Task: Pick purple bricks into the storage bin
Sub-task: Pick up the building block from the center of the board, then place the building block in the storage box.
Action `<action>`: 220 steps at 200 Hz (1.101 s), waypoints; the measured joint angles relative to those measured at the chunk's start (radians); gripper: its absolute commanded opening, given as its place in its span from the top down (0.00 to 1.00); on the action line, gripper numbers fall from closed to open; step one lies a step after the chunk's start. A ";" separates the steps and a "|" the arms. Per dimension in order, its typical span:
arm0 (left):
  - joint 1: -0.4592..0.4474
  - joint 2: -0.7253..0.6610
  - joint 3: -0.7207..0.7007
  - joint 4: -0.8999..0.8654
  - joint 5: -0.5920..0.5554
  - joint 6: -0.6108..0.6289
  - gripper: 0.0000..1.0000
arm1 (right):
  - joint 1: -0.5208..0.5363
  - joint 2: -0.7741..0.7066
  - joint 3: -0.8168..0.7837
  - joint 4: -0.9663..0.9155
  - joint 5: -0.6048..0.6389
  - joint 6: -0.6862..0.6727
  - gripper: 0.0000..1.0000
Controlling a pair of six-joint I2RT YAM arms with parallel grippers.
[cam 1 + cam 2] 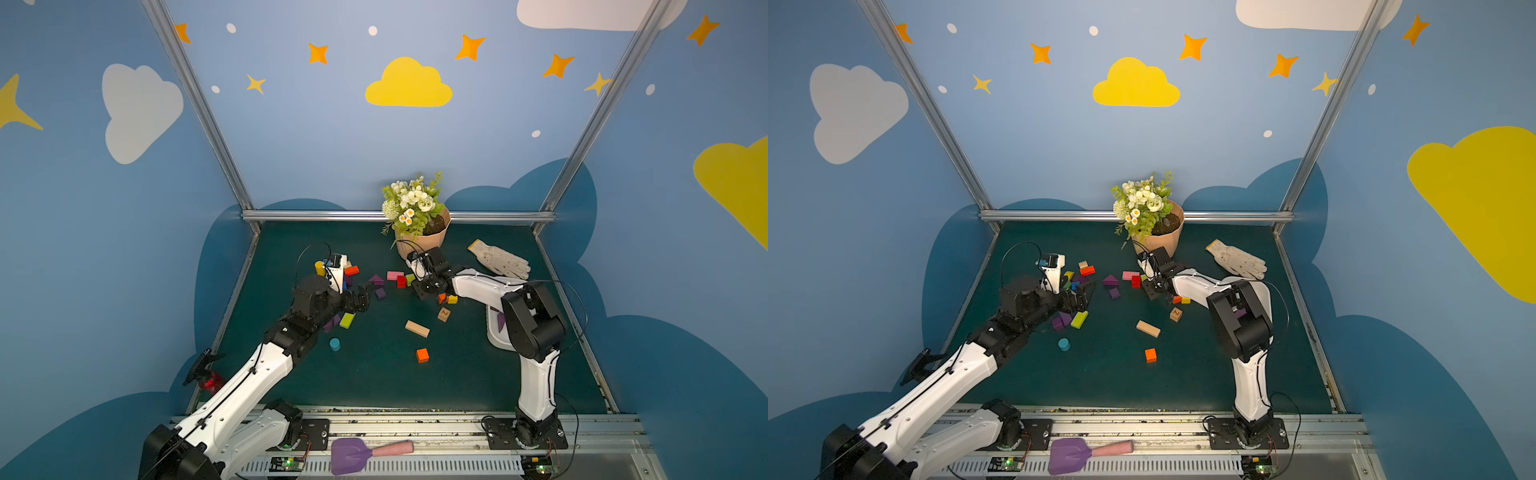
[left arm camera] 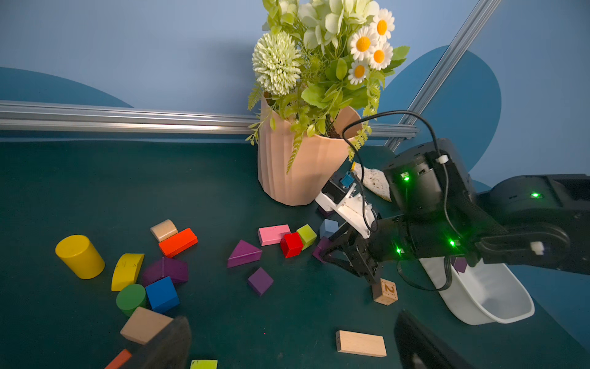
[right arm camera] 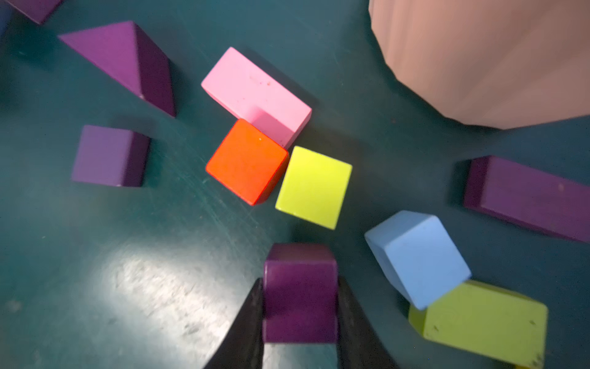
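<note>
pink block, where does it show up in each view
Top view: pink block mid-table, against the red cube.
Top view: same spot, in front of the peach flowerpot.
Left wrist: between purple wedge and lime cube.
Right wrist: against the red cube, between purple wedge and peach flowerpot.
Shared landmark: the peach flowerpot, near the block in all four.

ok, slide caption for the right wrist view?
Right gripper shut on a purple brick; red cube, lime cube and pink block nearby.

From my left wrist I see the right gripper (image 2: 329, 247) straddling a purple brick (image 2: 319, 248) near the flowerpot (image 2: 297, 172) — a second brick (image 2: 459, 264) (half hidden) lies in the white storage bin (image 2: 498, 306).
</note>
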 measured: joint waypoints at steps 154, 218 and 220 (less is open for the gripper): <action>0.004 0.000 0.000 0.000 0.011 -0.004 0.00 | 0.012 -0.289 -0.200 0.002 0.036 0.019 0.67; 0.004 0.012 0.000 0.000 0.018 -0.008 0.00 | 0.011 -0.346 -0.209 0.002 0.043 0.034 0.67; 0.004 0.014 0.000 0.000 0.019 -0.008 0.00 | 0.010 -0.346 -0.209 0.002 0.043 0.034 0.67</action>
